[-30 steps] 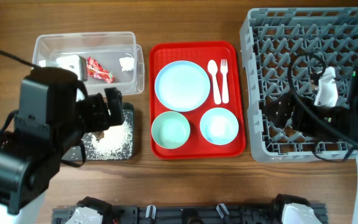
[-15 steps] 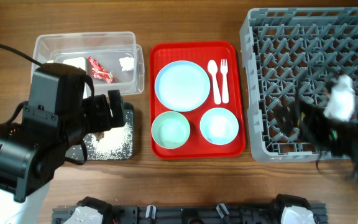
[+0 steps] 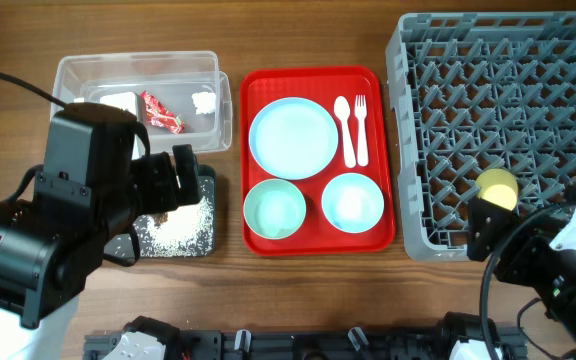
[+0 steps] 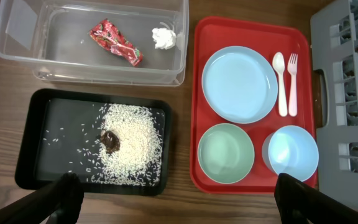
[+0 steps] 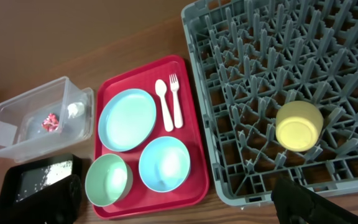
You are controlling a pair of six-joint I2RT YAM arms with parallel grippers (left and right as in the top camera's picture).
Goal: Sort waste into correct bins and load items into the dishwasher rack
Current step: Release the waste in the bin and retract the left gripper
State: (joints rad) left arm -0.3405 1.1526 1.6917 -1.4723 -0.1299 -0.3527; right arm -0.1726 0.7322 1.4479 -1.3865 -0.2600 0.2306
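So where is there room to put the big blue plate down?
Nearly all of the grey rack is free; only the yellow cup sits near its front edge. Bare table runs in front of the red tray. The tray itself is crowded.

The tray (image 3: 310, 80) is glossy red plastic, the tub (image 3: 138, 60) clear plastic, the rack (image 3: 488, 80) matt grey plastic.

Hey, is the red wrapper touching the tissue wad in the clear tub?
Apart. The left wrist view shows the red wrapper and the tissue wad lying in the clear tub with bare tub floor between them.
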